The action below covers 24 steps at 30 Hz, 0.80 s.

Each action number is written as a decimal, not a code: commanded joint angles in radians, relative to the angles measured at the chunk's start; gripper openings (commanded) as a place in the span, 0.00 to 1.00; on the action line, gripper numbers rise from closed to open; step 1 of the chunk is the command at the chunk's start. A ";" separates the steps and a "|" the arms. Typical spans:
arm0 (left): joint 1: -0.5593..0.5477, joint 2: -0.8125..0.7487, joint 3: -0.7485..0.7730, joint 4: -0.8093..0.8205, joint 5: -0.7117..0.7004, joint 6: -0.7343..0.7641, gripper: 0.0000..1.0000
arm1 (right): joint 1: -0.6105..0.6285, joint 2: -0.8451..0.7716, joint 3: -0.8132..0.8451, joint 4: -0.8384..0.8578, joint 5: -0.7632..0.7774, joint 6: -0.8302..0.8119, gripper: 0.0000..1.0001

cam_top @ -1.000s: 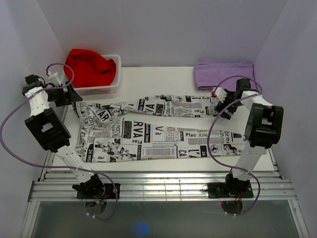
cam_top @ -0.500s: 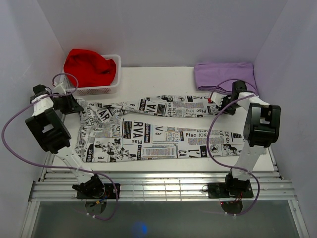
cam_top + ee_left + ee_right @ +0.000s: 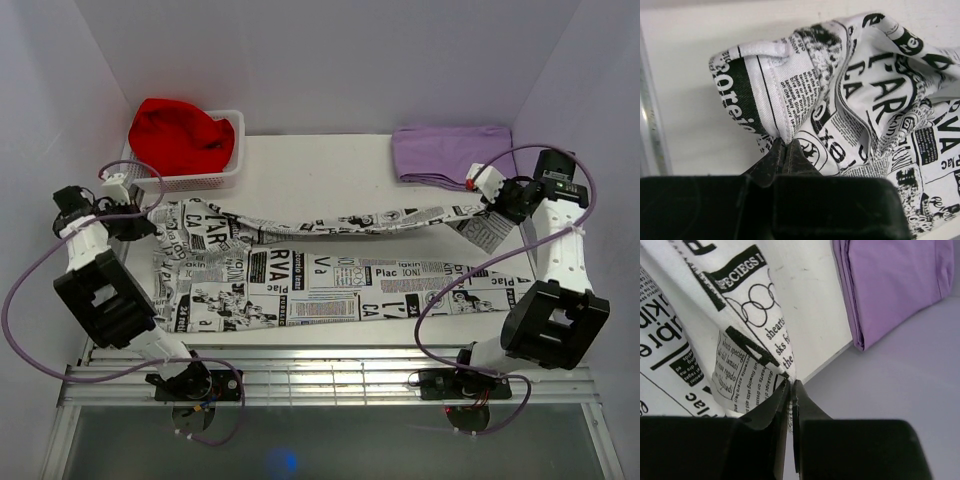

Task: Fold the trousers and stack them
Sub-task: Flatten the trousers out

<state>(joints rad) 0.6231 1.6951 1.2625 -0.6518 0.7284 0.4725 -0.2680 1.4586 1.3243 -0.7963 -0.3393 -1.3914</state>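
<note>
The trousers (image 3: 330,275), white with black newspaper print, lie stretched across the table. The far leg is pulled taut and lifted between both arms. My left gripper (image 3: 138,207) is shut on the waistband corner at the far left; in the left wrist view the pinched white hem (image 3: 771,95) bunches above the closed tips (image 3: 785,145). My right gripper (image 3: 487,200) is shut on the far leg's cuff at the right edge; the right wrist view shows the printed cuff (image 3: 750,355) clamped between its fingertips (image 3: 790,385).
A white basket (image 3: 215,176) holding a red cloth (image 3: 180,135) stands at the back left, just beyond the left gripper. A folded lilac cloth (image 3: 450,150) lies at the back right (image 3: 890,280). The table's right edge (image 3: 832,360) runs close under the right gripper.
Both grippers closed on the trousers. The right arm swung outward to the right with the cuff and the left drew back toward the front, lifting and stretching the far leg.
</note>
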 commanded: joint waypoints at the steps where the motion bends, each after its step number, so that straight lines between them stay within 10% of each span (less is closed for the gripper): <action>1: 0.056 -0.170 -0.072 0.098 0.092 0.087 0.00 | -0.095 -0.050 0.053 -0.063 -0.056 0.006 0.08; 8: 0.112 -0.345 -0.238 0.340 0.137 0.052 0.00 | -0.152 0.038 0.101 0.069 -0.050 0.147 0.08; 20: -0.032 -0.032 -0.016 0.488 0.053 -0.160 0.06 | 0.001 0.673 0.540 0.232 0.172 0.377 0.08; 24: -0.057 0.047 0.103 0.449 -0.046 -0.216 0.60 | 0.029 0.714 0.607 0.223 0.267 0.433 0.87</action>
<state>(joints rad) 0.5720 1.7485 1.2530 -0.2607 0.7811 0.3229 -0.2447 2.1990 1.8465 -0.6216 -0.1867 -1.0195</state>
